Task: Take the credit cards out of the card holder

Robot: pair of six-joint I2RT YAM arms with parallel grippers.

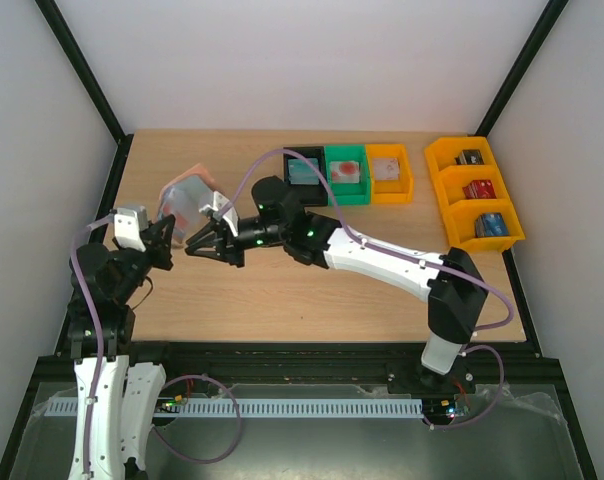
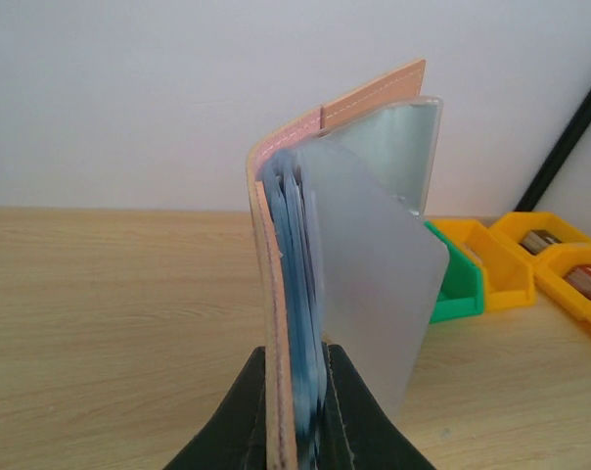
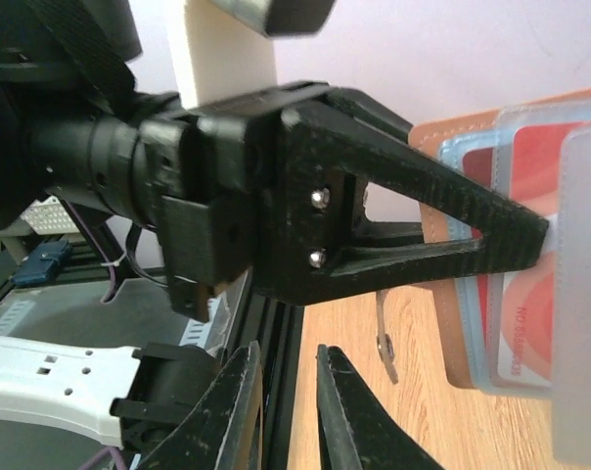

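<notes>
The pinkish-tan card holder [image 1: 187, 192] is held upright above the table's left side, with my left gripper [image 1: 174, 225] shut on its lower edge. In the left wrist view the holder [image 2: 273, 294] stands between the black fingers [image 2: 374, 431], its blue lining and frosted sleeves [image 2: 374, 284] fanned open. A red credit card [image 3: 530, 166] sits in a sleeve. My right gripper [image 1: 194, 247] hovers just right of the left one, below the holder. Its jaws [image 3: 287, 351] are slightly apart with nothing between them.
At the back stand a black bin [image 1: 304, 172] with a pale teal card, a green bin [image 1: 347, 172] with a reddish card and an orange bin [image 1: 388, 172] with a whitish card. Yellow bins [image 1: 474, 195] on the right hold chunky blocks.
</notes>
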